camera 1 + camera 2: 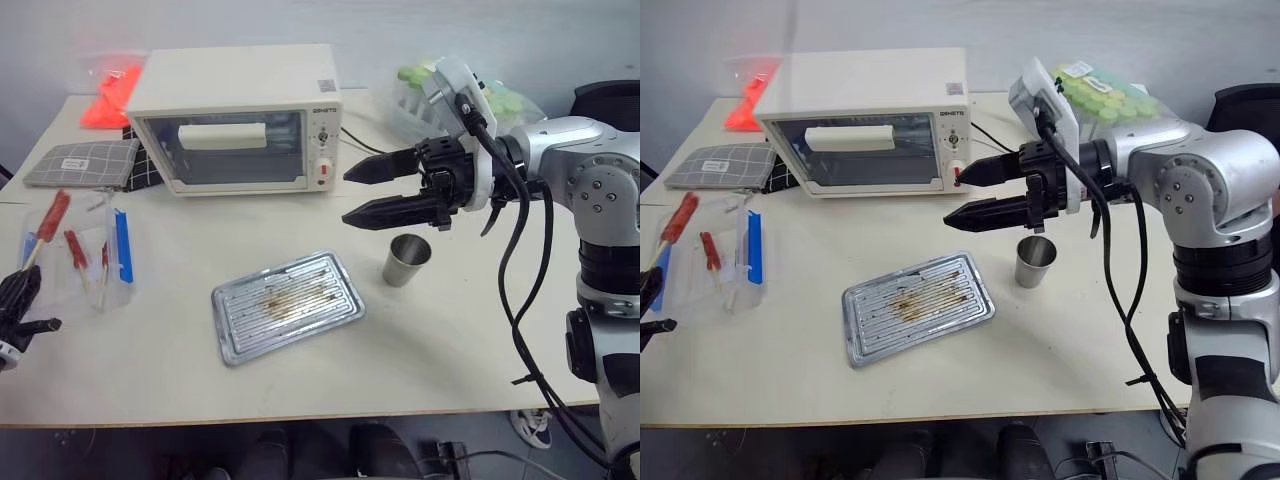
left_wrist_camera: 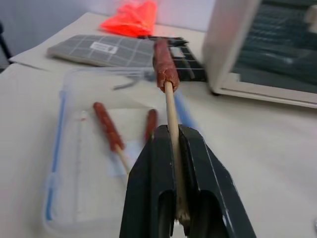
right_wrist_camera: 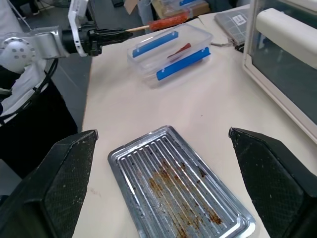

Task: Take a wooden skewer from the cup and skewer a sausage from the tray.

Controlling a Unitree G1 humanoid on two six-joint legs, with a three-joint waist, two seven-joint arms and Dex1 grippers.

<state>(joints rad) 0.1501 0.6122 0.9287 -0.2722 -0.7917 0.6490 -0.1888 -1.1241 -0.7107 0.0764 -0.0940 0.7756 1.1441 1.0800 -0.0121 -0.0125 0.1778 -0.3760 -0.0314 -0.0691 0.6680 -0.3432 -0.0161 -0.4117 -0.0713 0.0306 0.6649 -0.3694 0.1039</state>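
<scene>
Skewered sausage held over the box
Left gripper [image 2: 171, 148] clamped on skewer [image 2: 172, 116], sausage [image 2: 164, 64] on its tip above clear box [image 3: 168, 54]; tray [image 1: 287, 304] bare mid-table; right gripper [image 1: 372, 192] spread wide above cup [image 1: 406, 260]; oven [image 1: 240, 115] behind

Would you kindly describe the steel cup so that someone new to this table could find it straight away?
Start at the white toaster oven at the back of the table. In front of it lies a greasy metal tray; the cup stands upright just beyond the tray's end, on the robot's right, under the open right gripper. It is the only plain grey handleless tumbler there.
</scene>
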